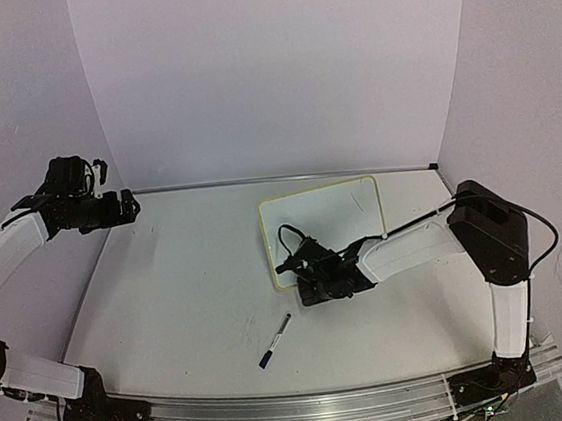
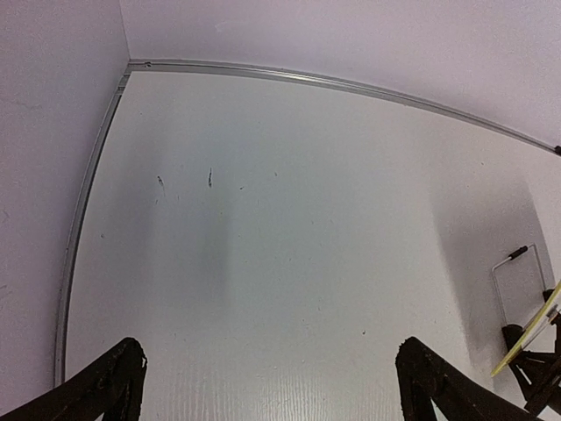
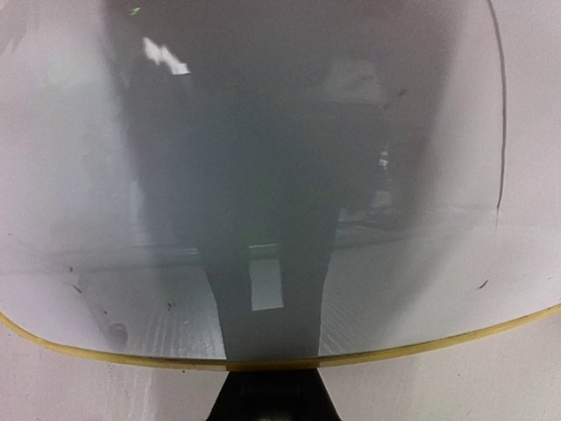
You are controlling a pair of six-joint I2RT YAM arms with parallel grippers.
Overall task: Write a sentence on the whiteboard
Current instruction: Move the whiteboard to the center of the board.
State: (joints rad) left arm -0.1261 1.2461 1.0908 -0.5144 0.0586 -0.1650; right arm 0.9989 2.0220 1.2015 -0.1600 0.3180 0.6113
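The whiteboard (image 1: 327,221) lies at the middle right of the table, white with a thin pale-yellow rim. I see no blue lettering on it, so the sentence does not show. My right gripper (image 1: 308,271) is at the board's near-left corner. In the right wrist view its black fingers (image 3: 272,399) are together at the board's yellow rim (image 3: 421,349), shut on the edge, and the glossy board (image 3: 105,219) reflects the gripper. My left gripper (image 1: 130,208) is raised at the far left, open and empty (image 2: 272,395).
A marker pen (image 1: 275,341) with a blue end lies loose on the table in front of the board. A metal rail (image 2: 307,81) borders the table's far edge, with walls on three sides. Faint ink marks (image 2: 210,178) dot the tabletop.
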